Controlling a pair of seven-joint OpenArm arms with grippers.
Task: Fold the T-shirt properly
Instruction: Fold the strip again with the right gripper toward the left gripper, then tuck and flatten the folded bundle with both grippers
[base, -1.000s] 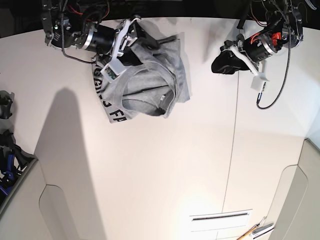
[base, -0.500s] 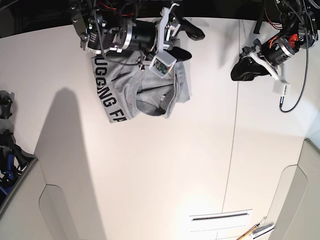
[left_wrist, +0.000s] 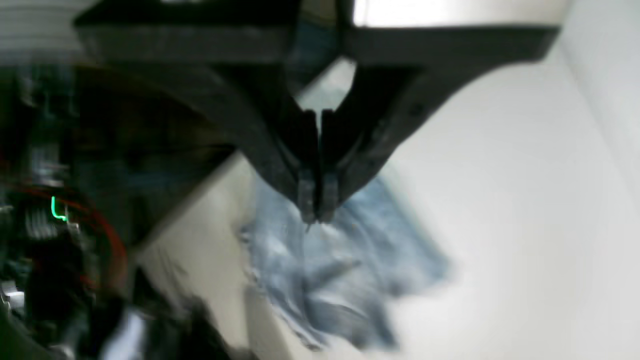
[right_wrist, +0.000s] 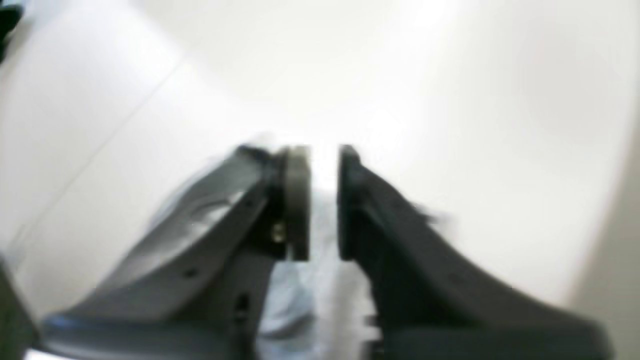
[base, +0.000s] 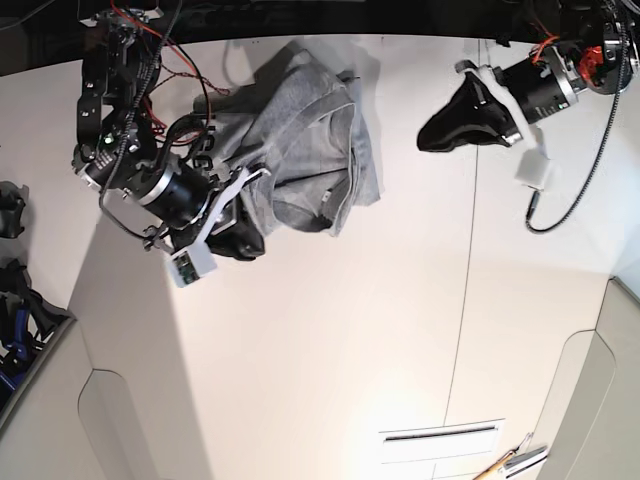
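Grey heather cotton, the large short-sleeved T-shirt (base: 305, 140) lies bunched and creased on the white table (base: 330, 340) at about 12 o'clock in the base view, one edge trailing down toward the black right gripper (base: 238, 232) at 9 o'clock. That claw hangs over the shirt's lower left corner; from this view I cannot tell how wide it stands or whether cloth is caught in it. At 2 o'clock the black left gripper (base: 450, 118) sits well apart from the shirt, above bare table, its fingers looking drawn together. In the left wrist view, which is blurred, the left gripper (left_wrist: 316, 200) has its two dark fingers pressed tip to tip with no more than a hairline between them and nothing between the pads; the T-shirt (left_wrist: 330, 280), bluish in this light, lies crumpled beyond the tips toward 6 o'clock on the pale table (left_wrist: 525, 200). In the right wrist view, also blurred, the right gripper (right_wrist: 323, 200) stands slightly parted, a narrow gap between its pads, and pale cloth of the T-shirt (right_wrist: 295, 300) shows in the gap toward 6 o'clock; whether the pads actually pinch it I cannot tell.
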